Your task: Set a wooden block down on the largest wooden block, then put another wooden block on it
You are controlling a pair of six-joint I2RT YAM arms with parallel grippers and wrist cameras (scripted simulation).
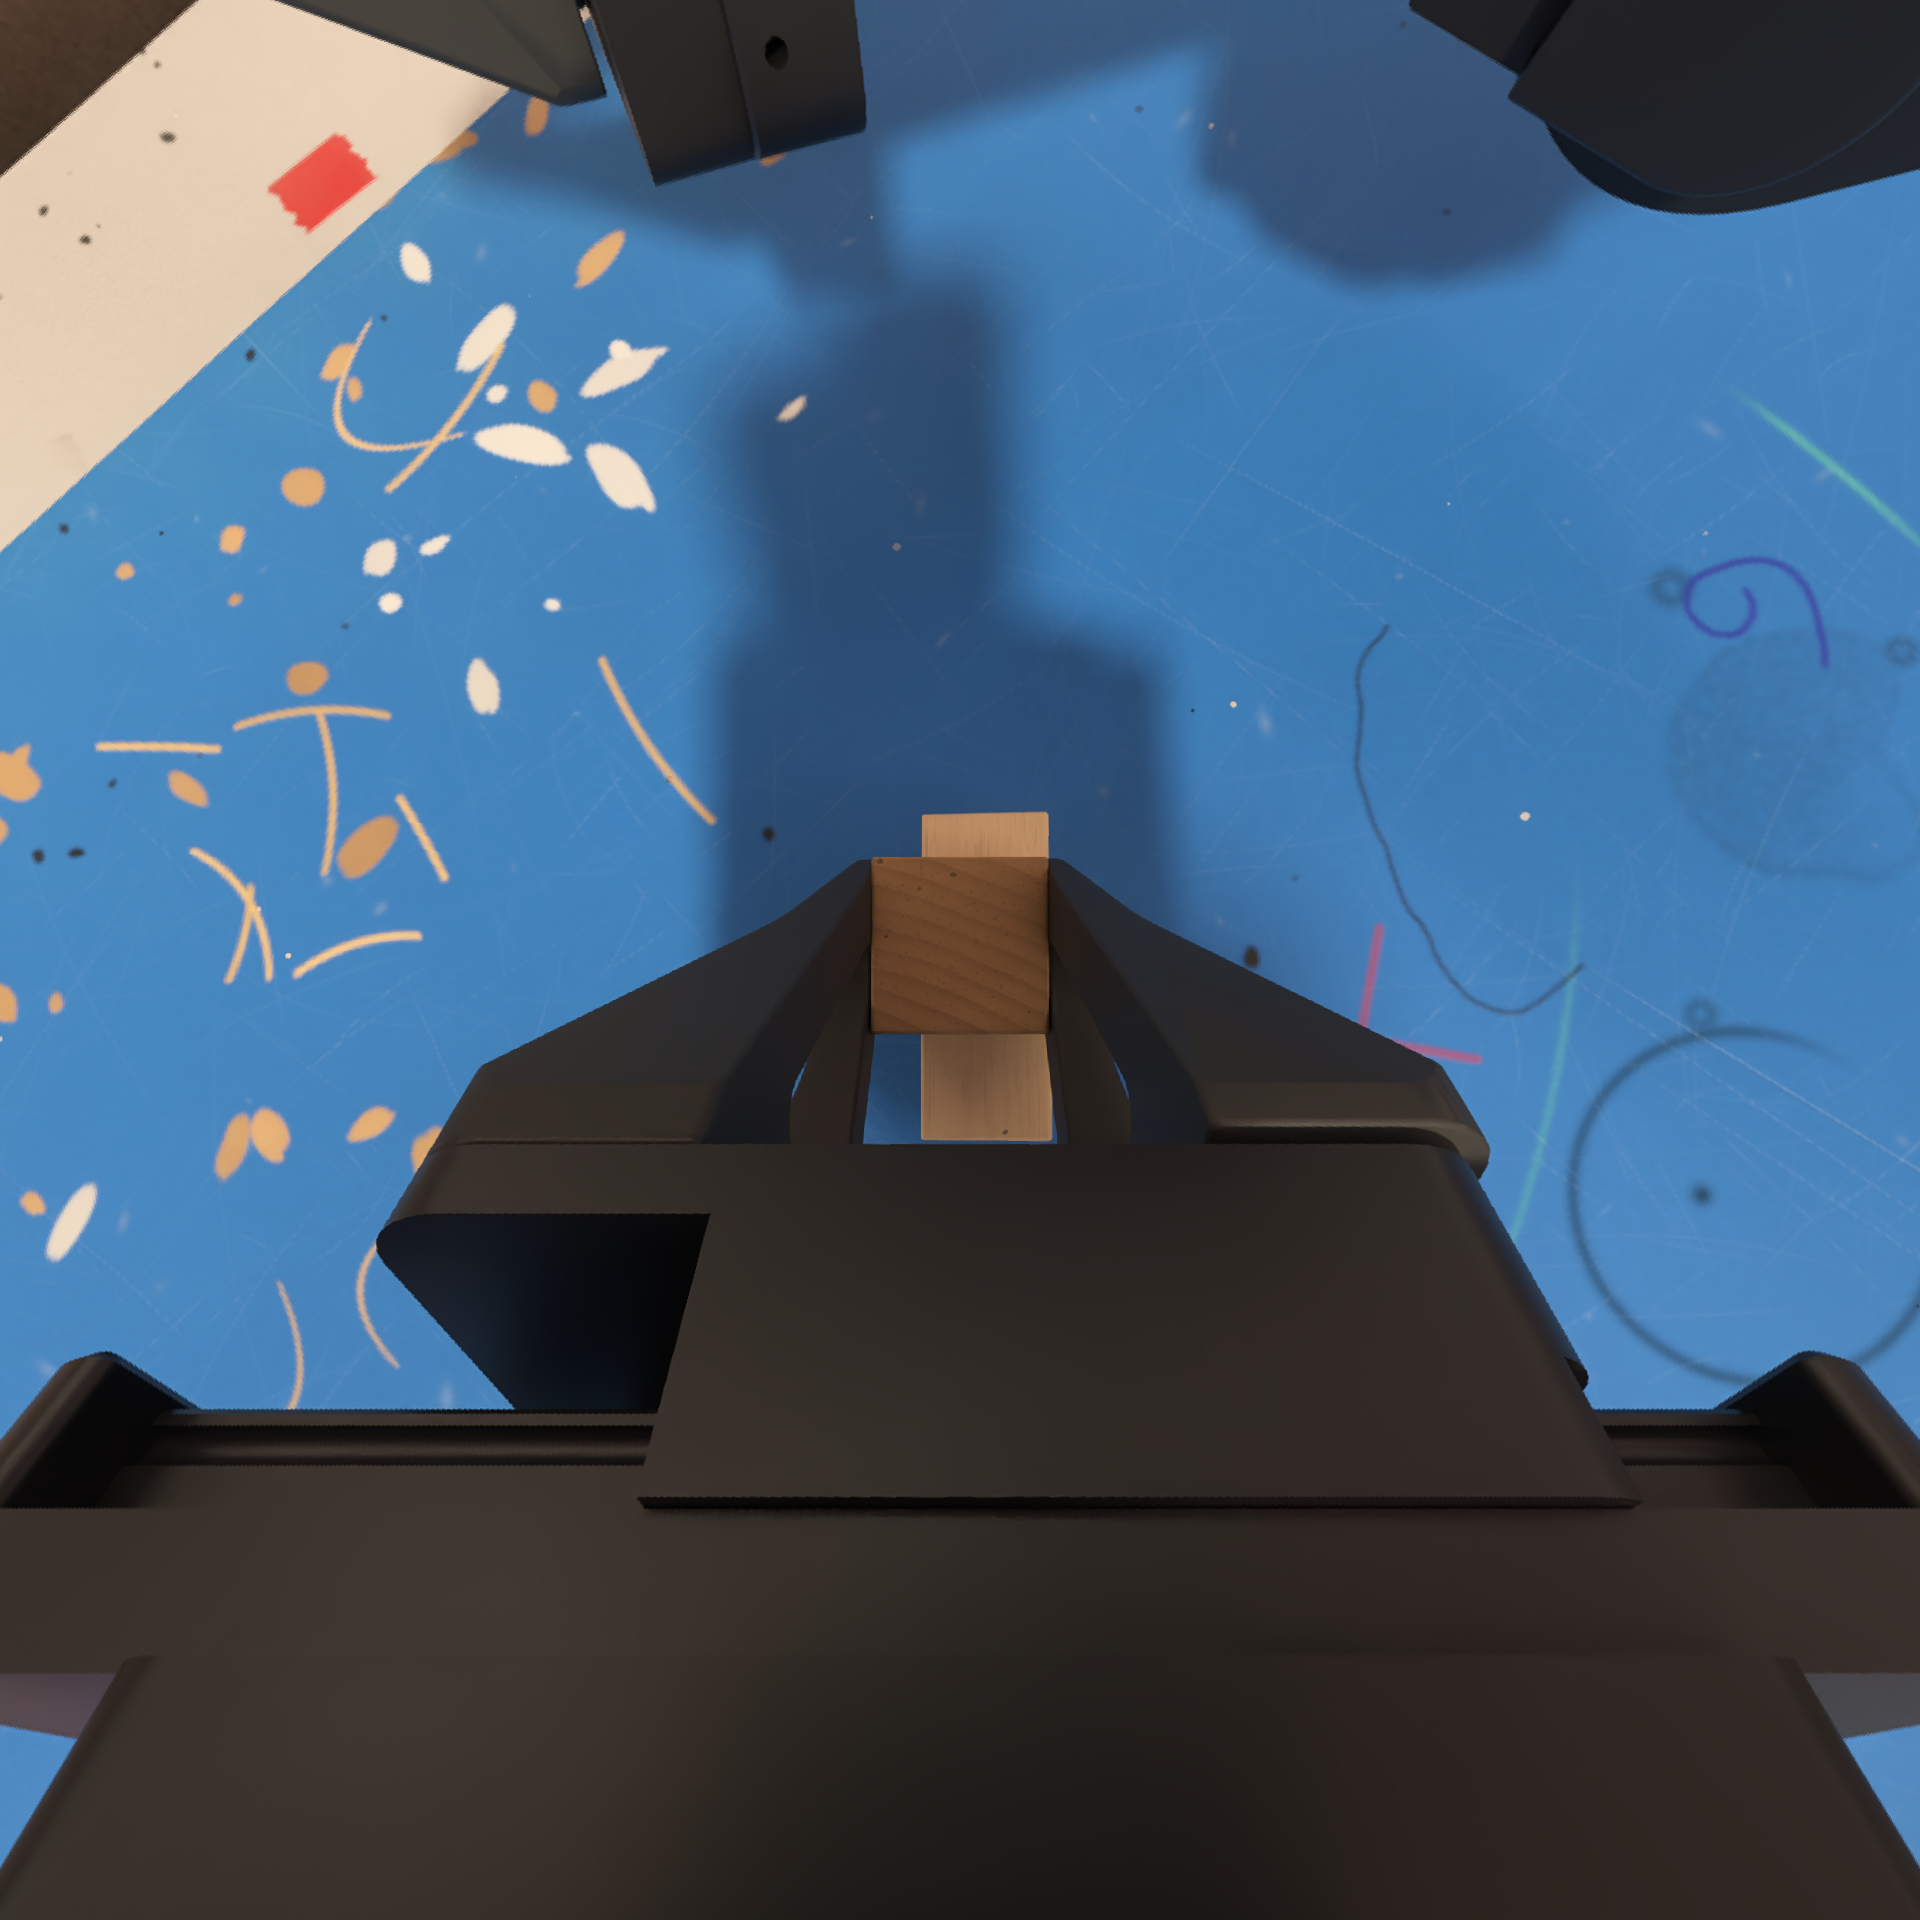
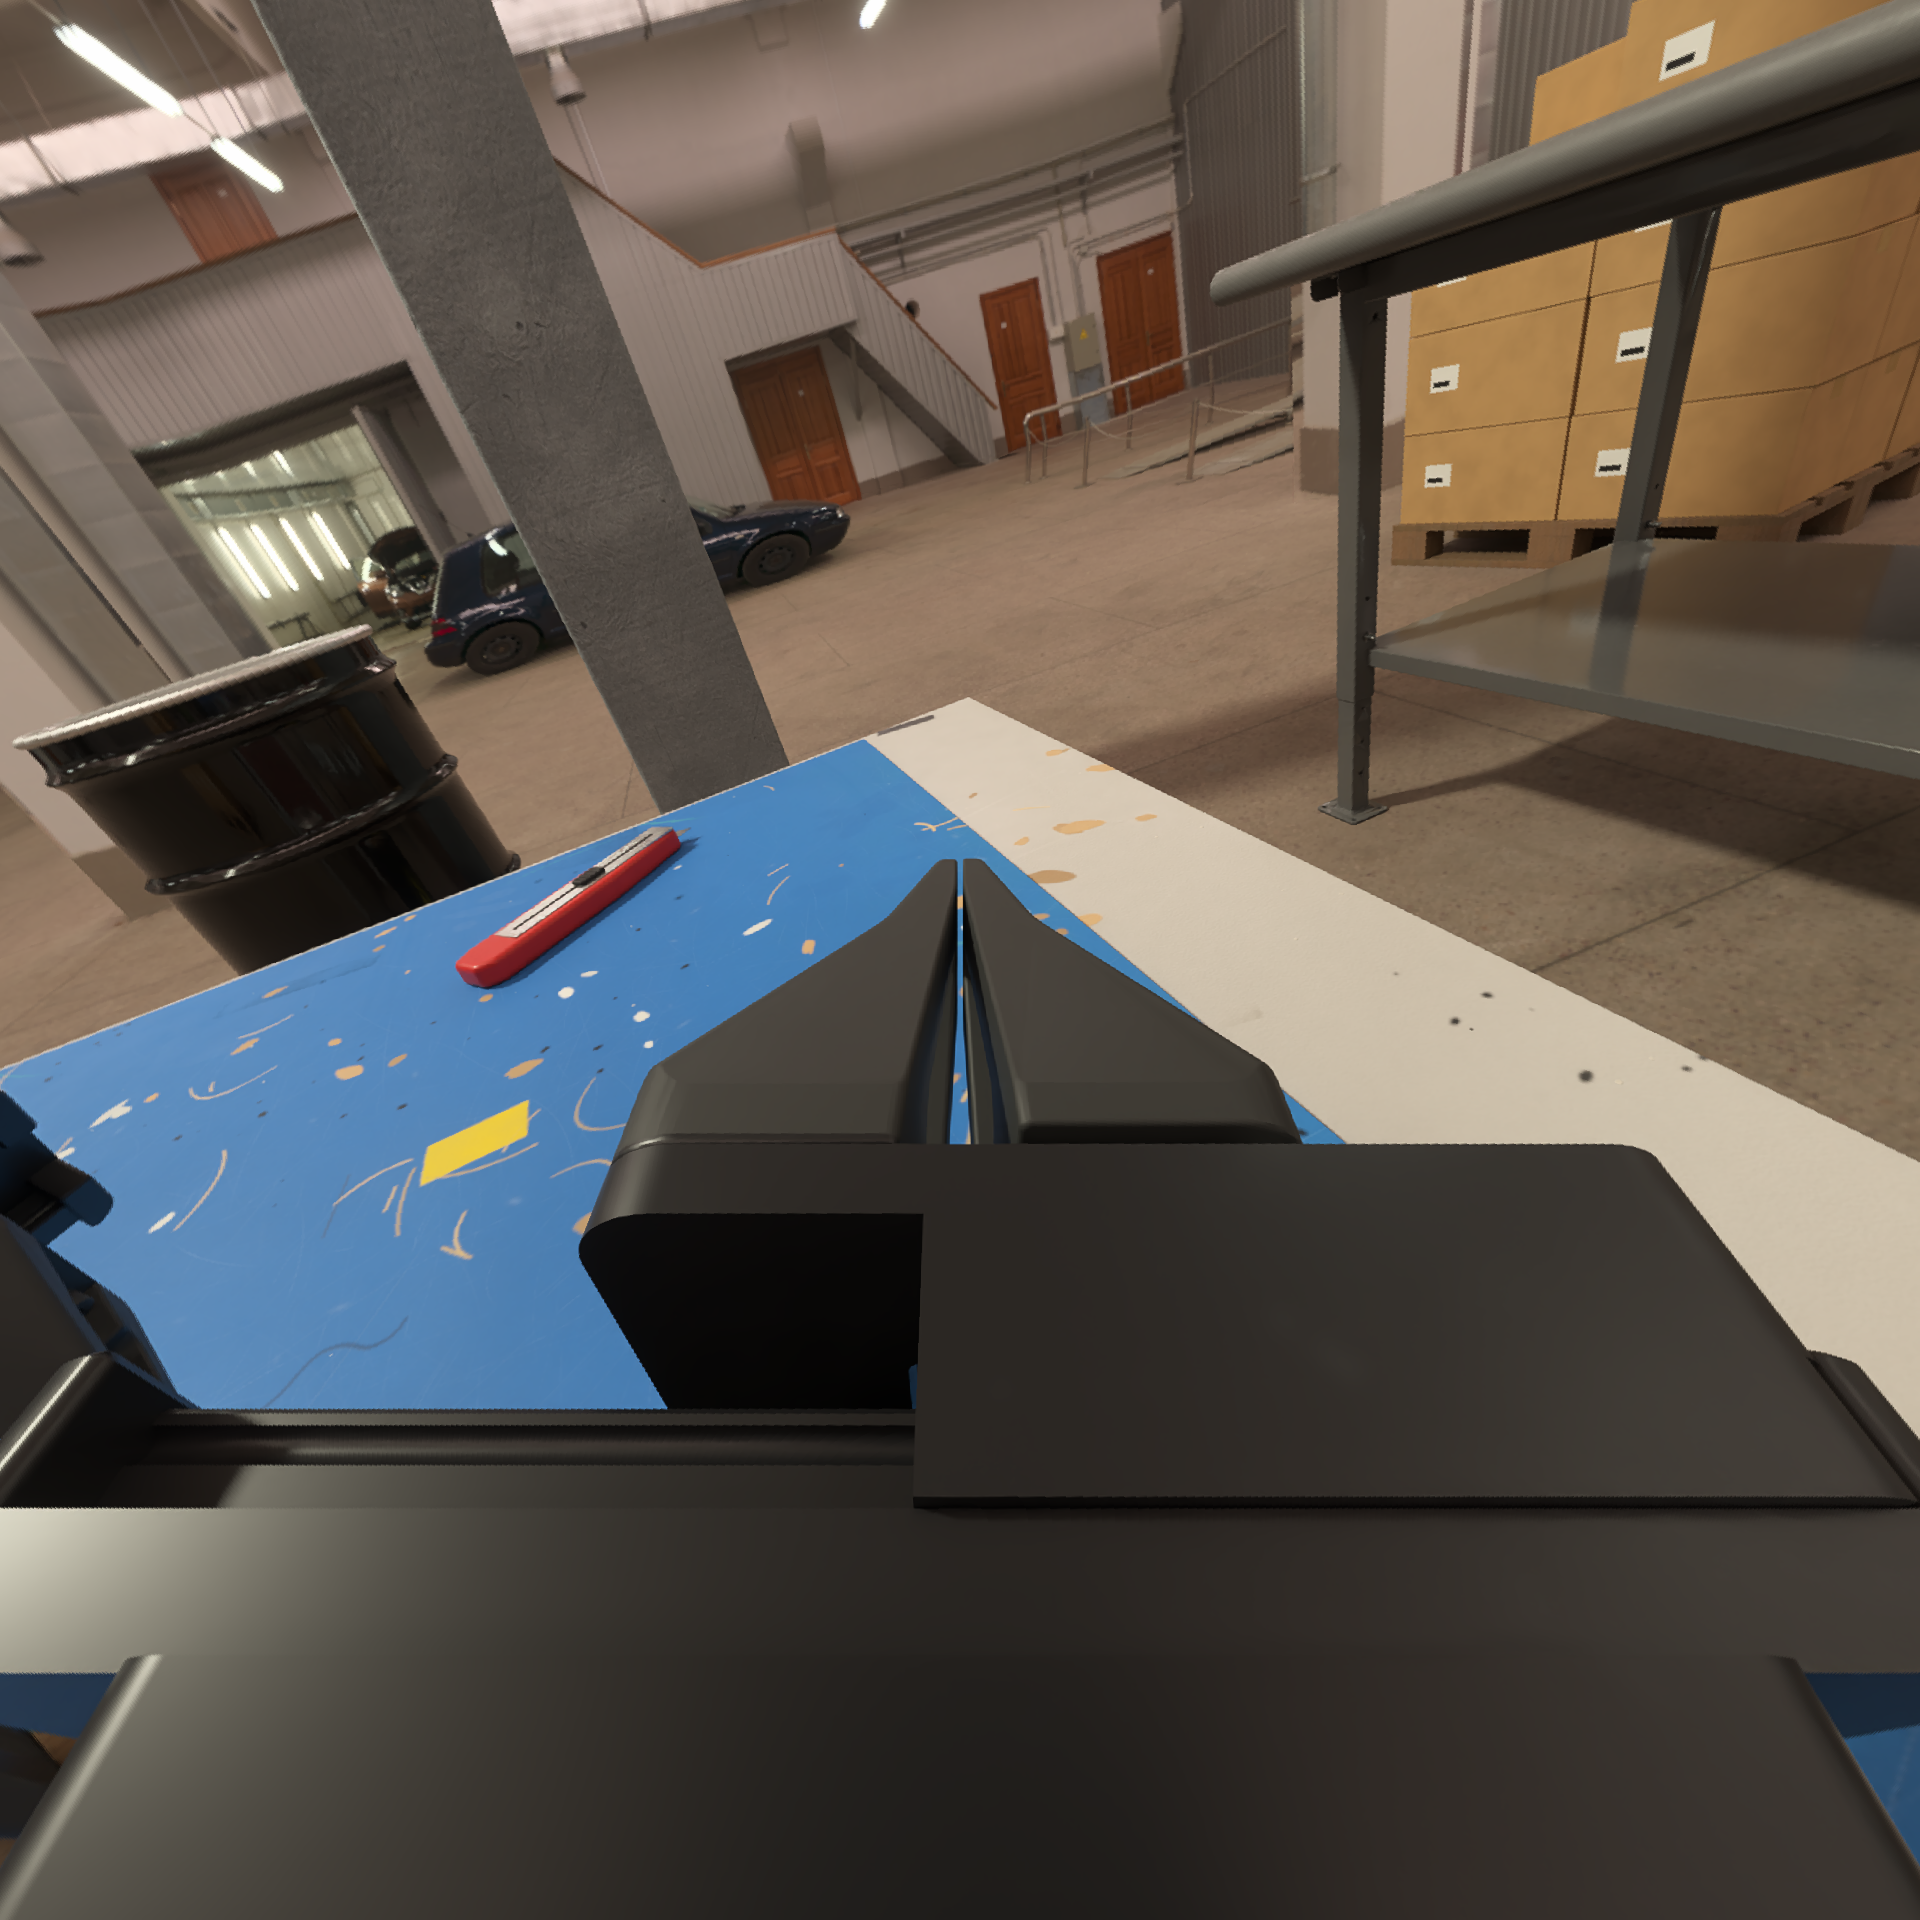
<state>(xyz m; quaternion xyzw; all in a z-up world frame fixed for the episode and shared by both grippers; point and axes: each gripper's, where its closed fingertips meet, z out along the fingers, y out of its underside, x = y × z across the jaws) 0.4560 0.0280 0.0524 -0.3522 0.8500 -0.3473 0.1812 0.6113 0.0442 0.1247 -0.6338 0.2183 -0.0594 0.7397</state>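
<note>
In the left wrist view my left gripper (image 1: 959, 868) points down at the blue mat and is shut on a brown wooden block (image 1: 958, 945) held between its fingers. A paler wooden block (image 1: 985, 1086) lies below it on the mat; it shows above and below the held block, and its middle is hidden. I cannot tell if the two blocks touch. In the right wrist view my right gripper (image 2: 959, 868) is shut and empty, held above the mat near the table's far right corner. No block shows in that view.
A red utility knife (image 2: 569, 906) and a yellow patch (image 2: 476, 1141) lie on the blue mat (image 2: 312, 1299). A red patch (image 1: 322, 182) sits on the white table border (image 1: 125, 312). Dark arm parts (image 1: 727, 73) hang at the top of the left view.
</note>
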